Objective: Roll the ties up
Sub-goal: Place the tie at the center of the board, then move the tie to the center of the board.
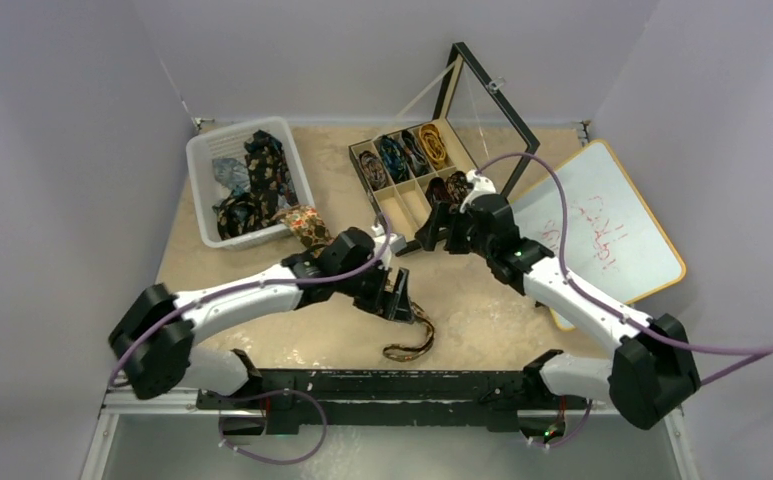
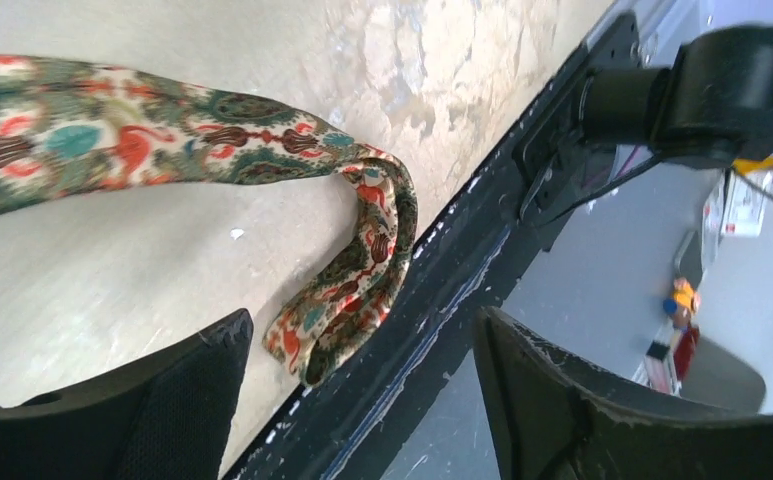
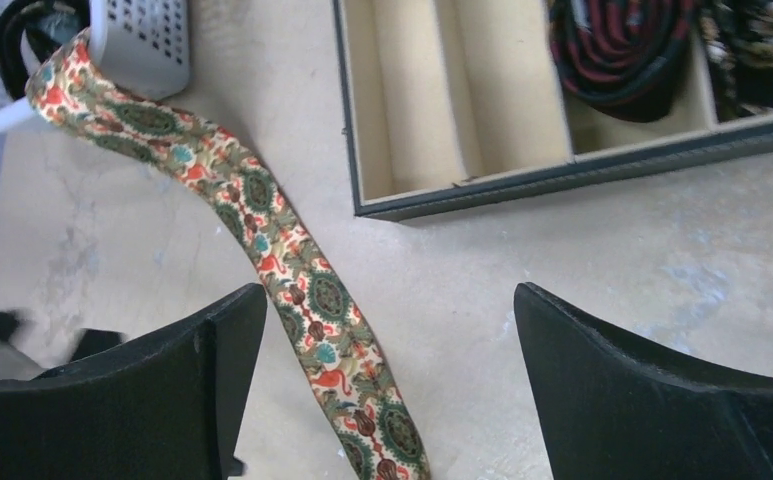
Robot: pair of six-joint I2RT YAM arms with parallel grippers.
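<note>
Since the coming move turns on the tie's near end, I start at the front rail (image 1: 392,385). The tie (image 2: 362,260) lies on the counter (image 1: 482,310), its near end doubled back in a loose fold just beside the rail, not yet a coil. From that fold the long axis runs away from the bases and leftward, ending draped at the corner of the basket (image 1: 196,195).

The left tool (image 2: 362,345) hangs over the folded end, jaws wide apart and gripping nothing. The fold shows between the fingers, closer to the left-hand one in the wrist view. I cannot tell whether either finger touches the cloth. Left arm pose: elbow out wide to the left, forearm reaching across to centre, wrist pitched down toward the near edge. I judge this the nearer arm for starting the roll.

Farther out, the right tool (image 3: 390,300) is likewise wide open and empty, poised above the tie's middle run, which passes obliquely between its fingers, nearer the left-hand one. Right arm pose: elbow far right, forearm stretched away and leftward toward the box (image 3: 562,165).

Beyond, the box holds several coils (image 1: 402,155), and loose ties (image 1: 257,180) sit in the basket.
</note>
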